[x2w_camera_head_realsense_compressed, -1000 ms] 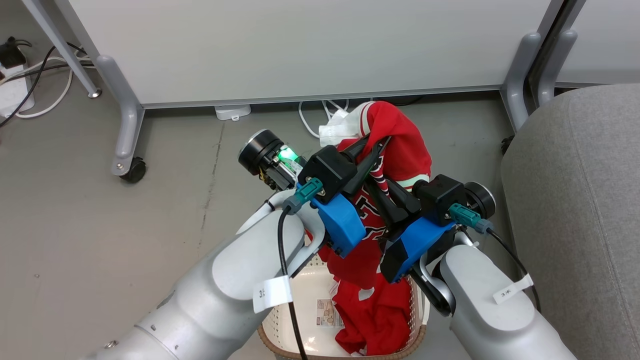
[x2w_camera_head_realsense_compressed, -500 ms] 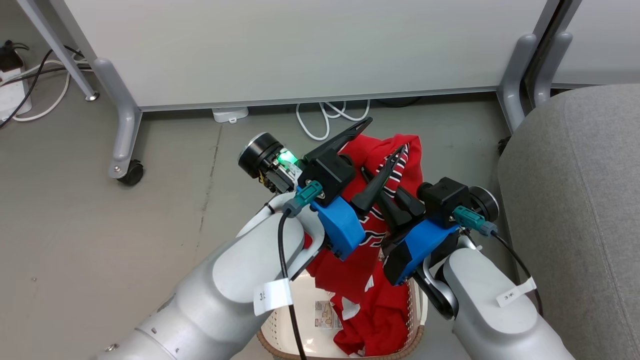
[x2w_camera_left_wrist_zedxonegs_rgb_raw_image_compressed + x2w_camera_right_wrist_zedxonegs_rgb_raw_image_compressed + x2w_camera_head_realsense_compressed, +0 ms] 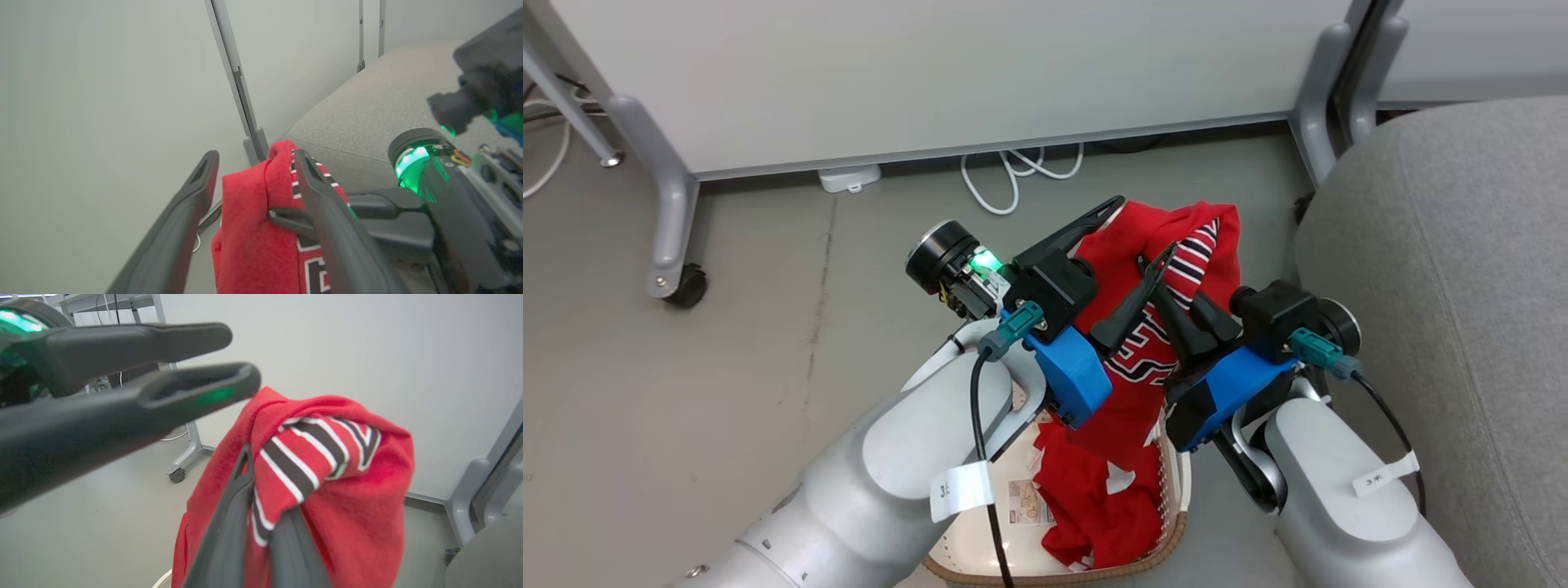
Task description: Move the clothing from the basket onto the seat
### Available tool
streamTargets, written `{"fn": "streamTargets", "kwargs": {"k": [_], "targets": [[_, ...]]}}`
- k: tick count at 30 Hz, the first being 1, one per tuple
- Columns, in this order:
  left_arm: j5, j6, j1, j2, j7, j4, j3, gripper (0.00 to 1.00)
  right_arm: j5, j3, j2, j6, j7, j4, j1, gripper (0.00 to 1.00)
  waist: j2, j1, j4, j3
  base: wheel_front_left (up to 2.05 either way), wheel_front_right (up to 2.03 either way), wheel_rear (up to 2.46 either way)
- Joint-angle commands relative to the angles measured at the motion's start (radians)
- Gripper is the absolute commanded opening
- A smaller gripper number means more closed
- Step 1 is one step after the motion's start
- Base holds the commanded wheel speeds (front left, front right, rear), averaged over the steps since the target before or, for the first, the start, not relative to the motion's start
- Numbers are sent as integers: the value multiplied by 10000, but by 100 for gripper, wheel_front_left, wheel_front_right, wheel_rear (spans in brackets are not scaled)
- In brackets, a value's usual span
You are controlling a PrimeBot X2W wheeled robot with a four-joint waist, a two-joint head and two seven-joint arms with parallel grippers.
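The red clothing, a jersey with black-and-white striped trim, hangs from my right gripper, which is shut on the trim. Its lower part hangs above the cream basket under my arms. My left gripper is open, its fingers standing either side of the top fold without pinching it. In the right wrist view the left gripper shows at the upper left. The grey seat lies close on the right.
A white partition panel on grey legs with a caster stands behind the basket. White cables lie on the grey floor under it. Open floor stretches to the left.
My left gripper has opened and let go of the jersey; the top fold has slumped and now hangs from the right gripper alone. The head camera has turned towards the seat.
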Motion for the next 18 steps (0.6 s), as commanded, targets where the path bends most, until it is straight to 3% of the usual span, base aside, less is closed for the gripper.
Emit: {"fn": "streamTargets", "kwargs": {"k": [1,18], "targets": [[63,-8,18,41,-49,-51,8,100,-75,-99,-35,5,-38,-57,88,0,0,0,-166,125,0,0,0],[249,42,3,415,-48,-617,-103,100,-756,-2032,-30,5,-40,-892,267,0,0,0,-1978,1022,0,0,0]]}}
